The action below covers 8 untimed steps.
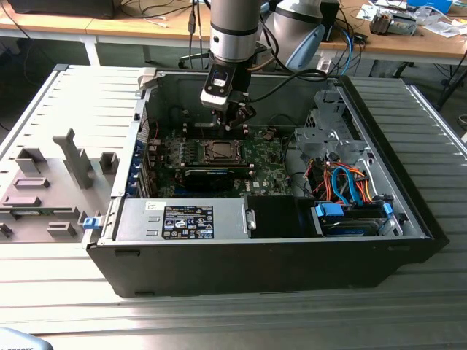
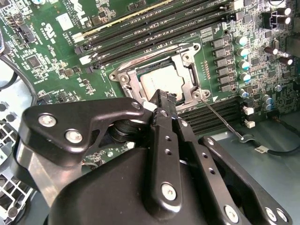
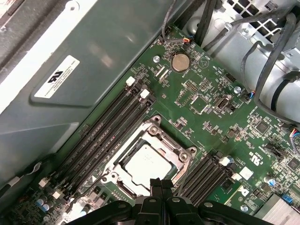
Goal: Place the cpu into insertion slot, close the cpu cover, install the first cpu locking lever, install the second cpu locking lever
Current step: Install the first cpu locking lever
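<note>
We see a ribbed grey metal table (image 1: 241,321) under even, bright light. Behind it runs a long light-wooden desk (image 1: 146,28) strewn with cables, and a grey plastic fixture tray (image 1: 51,186) lies toward the exterior view's left.

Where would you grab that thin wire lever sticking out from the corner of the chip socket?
Probably by its curled tip, coming down from above. The locking lever is a thin straight rod running out from a corner of the insertion slot. Its hooked end is the widest part and reaches past the green board's edge, so there seems to be more room around it.
</note>
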### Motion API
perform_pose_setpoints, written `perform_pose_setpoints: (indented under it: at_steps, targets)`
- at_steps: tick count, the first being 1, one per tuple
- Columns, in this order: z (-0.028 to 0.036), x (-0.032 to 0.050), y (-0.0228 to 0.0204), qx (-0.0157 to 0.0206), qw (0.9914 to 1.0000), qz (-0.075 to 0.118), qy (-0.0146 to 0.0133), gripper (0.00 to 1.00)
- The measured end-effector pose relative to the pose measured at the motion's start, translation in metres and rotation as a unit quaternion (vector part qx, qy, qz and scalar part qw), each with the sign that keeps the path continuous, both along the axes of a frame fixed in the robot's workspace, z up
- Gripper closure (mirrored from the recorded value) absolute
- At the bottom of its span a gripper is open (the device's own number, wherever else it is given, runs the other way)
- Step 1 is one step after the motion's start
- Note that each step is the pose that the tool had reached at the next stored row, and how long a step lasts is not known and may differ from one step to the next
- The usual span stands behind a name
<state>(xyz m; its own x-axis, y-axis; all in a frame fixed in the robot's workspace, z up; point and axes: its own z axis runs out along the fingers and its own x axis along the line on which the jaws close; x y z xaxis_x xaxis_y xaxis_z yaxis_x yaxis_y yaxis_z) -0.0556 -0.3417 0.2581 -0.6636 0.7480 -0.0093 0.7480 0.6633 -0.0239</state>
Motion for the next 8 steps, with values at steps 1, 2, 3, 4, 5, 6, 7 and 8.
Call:
perform_pose_setpoints:
  at_steps: [1,2,3,4,5,6,7,8]
  targets:
    - [0.0,0.0,0.0,0.0,1.0,0.001,0.0,0.89]
    - [0.0,0.0,0.0,0.0,1.0,0.002,0.0,0.89]
    - [0.0,0.0,0.0,0.0,0.99999,0.003,0.0,0.89]
    - [0.0,0.0,0.0,0.0,0.99999,0.004,0.0,0.89]
    - [0.0,0.0,0.0,0.0,0.99999,0.005,0.0,0.89]
    - [0.0,0.0,0.0,0.0,0.99998,0.006,0.0,0.89]
    - [0.0,0.0,0.0,0.0,0.99998,0.007,0.0,0.89]
    - [0.0,0.0,0.0,0.0,0.99997,0.008,0.0,0.89]
